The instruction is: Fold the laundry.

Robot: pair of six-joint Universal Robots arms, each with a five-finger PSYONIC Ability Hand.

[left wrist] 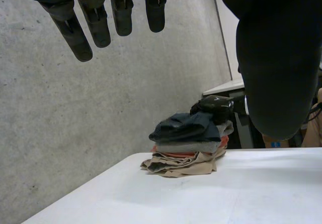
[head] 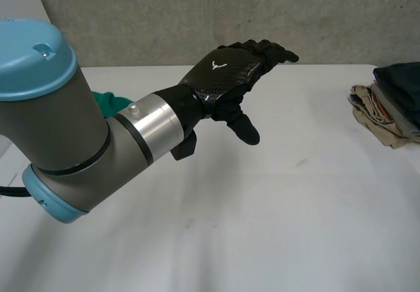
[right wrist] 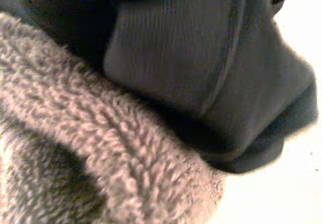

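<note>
My left hand (head: 226,75) hovers open above the middle of the white table (head: 262,226), fingers straight and thumb pointing down. In its own wrist view the straight fingers (left wrist: 85,30) and thumb (left wrist: 276,58) hold nothing. A stack of folded laundry (head: 387,111) sits at the table's right edge, beige at the bottom and a dark navy garment (head: 401,82) on top. The left wrist view shows the same stack (left wrist: 183,151) with my right hand (left wrist: 215,104) resting at the top of it. Close under the right wrist lie dark cloth (right wrist: 201,73) and a fuzzy grey towel (right wrist: 75,148).
A green cloth (head: 110,100) lies on the table behind my left forearm. A grey concrete wall (head: 197,16) runs along the table's far edge. Another table (left wrist: 224,88) stands beyond the stack.
</note>
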